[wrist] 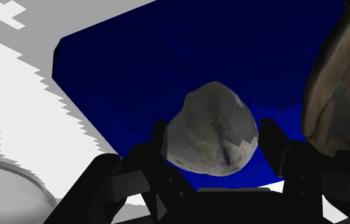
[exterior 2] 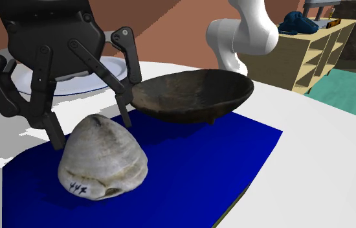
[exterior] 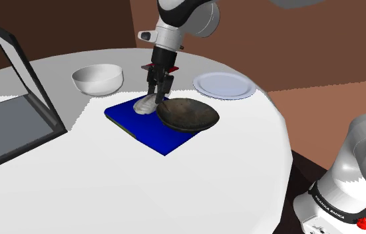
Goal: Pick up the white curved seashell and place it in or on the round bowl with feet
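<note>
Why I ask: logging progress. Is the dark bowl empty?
Empty: the dark bowl holds nothing; the shell lies on the blue mat.

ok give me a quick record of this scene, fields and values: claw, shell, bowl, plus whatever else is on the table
claw: open, a finger on either side of the seashell, not clasping it
seashell: pale grey-white, resting on the blue mat
dark bowl: round, on the mat beside the seashell, nothing in it
other items: white bowl, white plate, open laptop
surface: round white table
task state: seashell not yet lifted
</note>
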Robot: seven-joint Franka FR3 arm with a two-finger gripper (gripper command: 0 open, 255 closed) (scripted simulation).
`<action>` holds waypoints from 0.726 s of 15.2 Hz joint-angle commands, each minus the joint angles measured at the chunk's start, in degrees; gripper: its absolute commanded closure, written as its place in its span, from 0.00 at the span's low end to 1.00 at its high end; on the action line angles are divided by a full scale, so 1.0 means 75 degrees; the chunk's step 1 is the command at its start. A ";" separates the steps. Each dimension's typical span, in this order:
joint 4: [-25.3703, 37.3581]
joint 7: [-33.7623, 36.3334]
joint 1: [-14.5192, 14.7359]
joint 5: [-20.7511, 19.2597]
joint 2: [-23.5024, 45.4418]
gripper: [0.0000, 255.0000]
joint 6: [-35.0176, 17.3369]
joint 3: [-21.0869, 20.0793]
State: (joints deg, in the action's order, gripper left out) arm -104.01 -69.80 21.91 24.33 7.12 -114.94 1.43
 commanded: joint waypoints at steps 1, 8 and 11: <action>-0.0008 0.0004 0.0000 -0.0008 0.0011 1.00 0.0008 0.0001; 0.0055 0.0030 -0.0005 -0.0022 -0.0007 1.00 0.0086 0.0007; 0.0289 0.0139 -0.0013 -0.0071 -0.0058 1.00 0.0354 0.0017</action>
State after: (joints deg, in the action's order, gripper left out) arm -102.45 -68.98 21.84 23.91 6.73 -112.92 1.52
